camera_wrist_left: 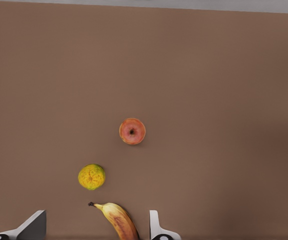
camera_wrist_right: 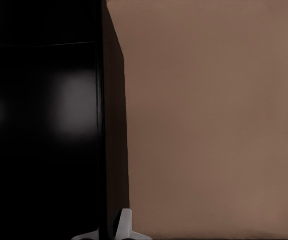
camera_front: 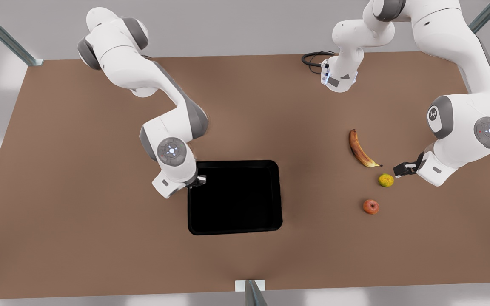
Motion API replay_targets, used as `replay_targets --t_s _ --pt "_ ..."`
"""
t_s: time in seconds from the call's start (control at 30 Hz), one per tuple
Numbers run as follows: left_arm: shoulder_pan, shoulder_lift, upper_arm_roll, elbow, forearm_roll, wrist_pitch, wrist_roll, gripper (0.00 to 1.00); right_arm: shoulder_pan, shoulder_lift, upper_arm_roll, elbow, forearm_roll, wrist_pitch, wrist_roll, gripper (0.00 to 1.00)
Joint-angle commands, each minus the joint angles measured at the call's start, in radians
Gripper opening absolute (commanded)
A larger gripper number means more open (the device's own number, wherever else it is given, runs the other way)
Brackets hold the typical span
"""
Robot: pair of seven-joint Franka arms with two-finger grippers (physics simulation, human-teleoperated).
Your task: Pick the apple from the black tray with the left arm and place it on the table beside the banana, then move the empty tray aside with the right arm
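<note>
Right pincer point(camera_front: 201, 180) grips black tray point(camera_front: 236, 212) rim; apple point(camera_front: 371, 207) near banana point(camera_front: 360, 149)

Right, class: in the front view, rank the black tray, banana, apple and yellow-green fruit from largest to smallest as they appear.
1. black tray
2. banana
3. apple and yellow-green fruit: they look about alike, so I won't rank them.

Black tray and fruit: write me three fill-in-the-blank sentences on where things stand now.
1. The apple lies on the ____, not in the black tray.
2. The right gripper is closed on the tray's ____.
3. The left gripper is open nearest the ____ bumpy fruit, by the banana.

Answers: table; rim; yellow-green
</note>
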Motion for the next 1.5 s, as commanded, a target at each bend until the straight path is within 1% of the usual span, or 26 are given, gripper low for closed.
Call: replay_targets --t_s 0.0,0.03,0.1,0.27,0.33,0.37,0.43,0.53,0.63,0.7,0.77,0.8,0.87,1.03,1.1,1.13,1.17,1.2,1.23,1.27,1.3,1.37,1.43,1.47 --pt "0.0 -0.001 -0.001 0.001 0.001 0.0 -0.003 1.0 -0.001 -0.026 -0.067 0.0 0.075 -0.175 -0.702 0.2" --pt "0.0 -0.001 0.001 0.001 0.0 0.0 -0.003 1.0 -0.002 -0.029 -0.096 0.0 0.081 -0.177 -0.761 0.2" --pt "0.0 -0.001 0.001 0.001 0.002 0.0 -0.003 1.0 -0.001 -0.052 -0.209 0.0 0.137 -0.205 -0.918 0.2" --pt "-0.001 -0.001 -0.001 0.002 0.004 0.0 -0.002 1.0 -0.002 -0.058 -0.418 0.0 0.222 -0.232 -1.211 0.2" --pt "-0.017 0.005 -0.002 0.031 -0.009 -0.002 0.005 1.0 -0.012 -0.055 -0.473 -0.006 0.255 -0.249 -1.226 0.2" --pt "-0.037 0.014 -0.002 0.047 -0.007 0.0 0.005 1.0 -0.015 -0.05 -0.525 -0.013 0.314 -0.28 -1.237 0.2" --pt "-0.041 0.043 -0.002 0.094 -0.016 0.004 0.0 1.0 -0.016 -0.05 -0.587 -0.037 0.341 -0.297 -1.246 0.2" --pt "-0.038 0.046 -0.001 0.096 -0.032 0.0 0.005 1.0 -0.016 -0.041 -0.695 -0.103 0.4 -0.297 -1.19 0.21" --pt "-0.037 0.046 -0.001 0.096 -0.032 -0.002 0.005 1.0 -0.015 -0.04 -0.751 -0.144 0.422 -0.281 -1.11 0.22" --pt "-0.037 0.046 -0.001 0.097 -0.032 -0.002 0.005 1.0 -0.013 -0.031 -0.757 -0.194 0.422 -0.2 -1.093 0.22" --pt "-0.037 0.046 -0.001 0.096 -0.03 -0.003 0.005 1.0 -0.016 -0.02 -0.761 -0.213 0.431 -0.176 -1.068 0.22" --pt "-0.037 0.046 -0.001 0.097 -0.03 -0.003 0.005 1.0 -0.013 -0.02 -0.784 -0.244 0.453 -0.151 -1.068 0.22" --pt "-0.037 0.046 -0.001 0.097 -0.029 -0.003 0.005 1.0 -0.013 -0.012 -0.784 -0.27 0.454 -0.113 -1.068 0.22" --pt "-0.037 0.046 -0.001 0.097 -0.03 -0.003 0.005 1.0 -0.018 0.069 -0.786 -0.27 0.465 -0.042 -1.07 0.24" --pt "-0.037 0.046 -0.001 0.097 -0.03 -0.003 0.005 1.0 -0.024 0.091 -0.786 -0.27 0.472 -0.021 -1.068 0.32" --pt "-0.037 0.046 -0.001 0.097 -0.03 -0.003 0.005 1.0 -0.024 0.097 -0.786 -0.27 0.472 -0.019 -1.064 0.38" --pt "-0.037 0.046 -0.001 0.097 -0.03 -0.003 0.005 1.0 -0.024 0.098 -0.784 -0.27 0.472 -0.008 -1.061 0.51" --pt "-0.037 0.046 -0.001 0.097 -0.03 -0.003 0.005 1.0 -0.021 0.103 -0.784 -0.267 0.472 -0.008 -1.049 0.69" --pt "-0.037 0.046 -0.001 0.097 -0.03 -0.003 0.005 1.0 -0.021 0.098 -0.784 -0.261 0.474 -0.01 -1.024 0.83" --pt "-0.037 0.046 -0.001 0.097 -0.029 -0.003 0.005 1.0 -0.022 0.088 -0.789 -0.258 0.523 -0.016 -1.012 0.94" --pt "-0.037 0.046 -0.001 0.097 -0.029 -0.003 0.005 1.0 -0.019 0.065 -0.785 -0.227 0.529 -0.027 -1.006 1.0" --pt "-0.037 0.046 -0.001 0.097 -0.029 -0.003 0.005 1.0 -0.016 0.011 -0.763 -0.186 0.525 -0.074 -0.973 1.0" --pt "-0.037 0.046 -0.001 0.097 -0.029 -0.003 0.005 1.0 -0.016 -0.004 -0.748 -0.088 0.52 -0.171 -0.912 1.0" --pt "-0.037 0.046 -0.001 0.097 -0.03 -0.003 0.005 1.0 -0.019 -0.049 -0.68 -0.06 0.506 -0.186 -0.874 1.0"
